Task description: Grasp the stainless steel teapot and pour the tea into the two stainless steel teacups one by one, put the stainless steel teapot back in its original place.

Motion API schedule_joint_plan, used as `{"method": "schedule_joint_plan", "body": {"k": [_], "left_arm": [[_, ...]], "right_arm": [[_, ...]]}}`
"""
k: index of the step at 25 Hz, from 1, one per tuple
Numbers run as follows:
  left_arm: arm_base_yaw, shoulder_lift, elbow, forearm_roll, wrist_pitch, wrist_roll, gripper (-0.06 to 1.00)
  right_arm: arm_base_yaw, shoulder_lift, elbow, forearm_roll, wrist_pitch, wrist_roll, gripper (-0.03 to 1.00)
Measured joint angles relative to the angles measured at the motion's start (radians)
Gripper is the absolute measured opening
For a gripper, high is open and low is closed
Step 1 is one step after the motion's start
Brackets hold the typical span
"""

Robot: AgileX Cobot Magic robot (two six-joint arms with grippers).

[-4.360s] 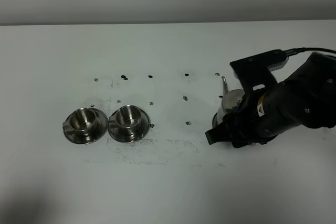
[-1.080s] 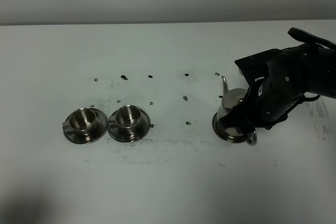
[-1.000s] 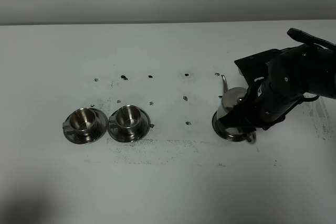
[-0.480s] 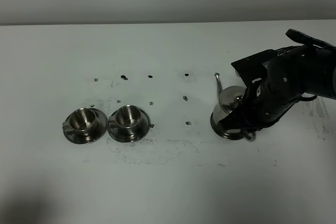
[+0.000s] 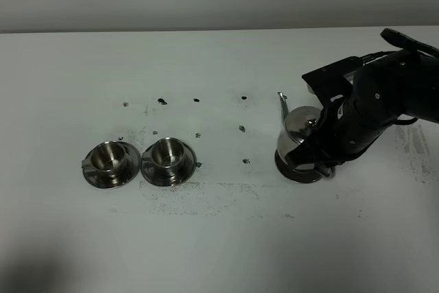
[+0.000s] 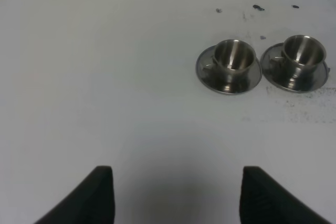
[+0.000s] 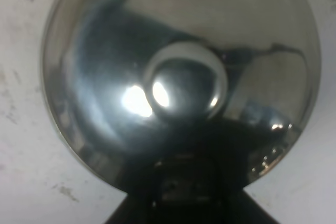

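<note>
The shiny steel gooseneck teapot [image 5: 298, 132] sits over the flat round steel dish [image 5: 293, 173] on the white worktop [image 5: 219, 238]. The right gripper [image 5: 322, 159] hides its handle, and those fingers clamp it. The left steel teacup [image 5: 110, 158] and the right steel teacup [image 5: 168, 156], each on a saucer, stand well apart from it, with only dark specks [image 5: 241, 128] between. The left gripper [image 6: 176, 198] has its fingers spread and empty.

Mirror-silver teapot [image 5: 296, 128] and teacups [image 5: 167, 156], black arm [image 5: 391, 101], white table [image 5: 219, 238] (flecked with dark specks).

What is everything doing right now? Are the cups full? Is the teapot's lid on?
Shiny steel teapot with gooseneck spout: upright, lid on, over its dish.
Flat round steel dish: under the teapot.
Two small steel teacups: upright on saucers, empty.
Right end effector: seemingly shut on the teapot's handle.
Left end effector: open, empty.
</note>
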Motion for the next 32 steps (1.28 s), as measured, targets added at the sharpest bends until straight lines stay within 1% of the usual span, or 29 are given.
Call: {"method": "schedule_joint_plan", "body": {"k": [5,9,14,19,22,25,29,32], "left_arm": [[0.0,0.0,0.0,0.0,0.0,0.0,0.51],[0.0,0.0,0.0,0.0,0.0,0.0,0.51],[0.0,0.0,0.0,0.0,0.0,0.0,0.51],[0.0,0.0,0.0,0.0,0.0,0.0,0.51],[0.0,0.0,0.0,0.0,0.0,0.0,0.51],[0.0,0.0,0.0,0.0,0.0,0.0,0.51],[0.0,0.0,0.0,0.0,0.0,0.0,0.51],[0.0,0.0,0.0,0.001,0.0,0.0,0.51]], "right_arm": [[0.0,-0.054,-0.005,-0.004,0.017,-0.013,0.21],[0.0,-0.059,-0.01,-0.001,0.03,-0.09,0.21],[0.003,-0.057,-0.08,0.021,0.044,-0.264,0.21],[0.023,-0.023,-0.192,0.039,0.101,-0.478,0.21],[0.036,0.006,-0.25,0.078,0.129,-0.618,0.21],[0.048,0.042,-0.311,0.128,0.136,-0.749,0.21],[0.071,0.095,-0.394,0.147,0.15,-0.879,0.21],[0.091,0.134,-0.457,0.152,0.178,-0.978,0.21]]}}
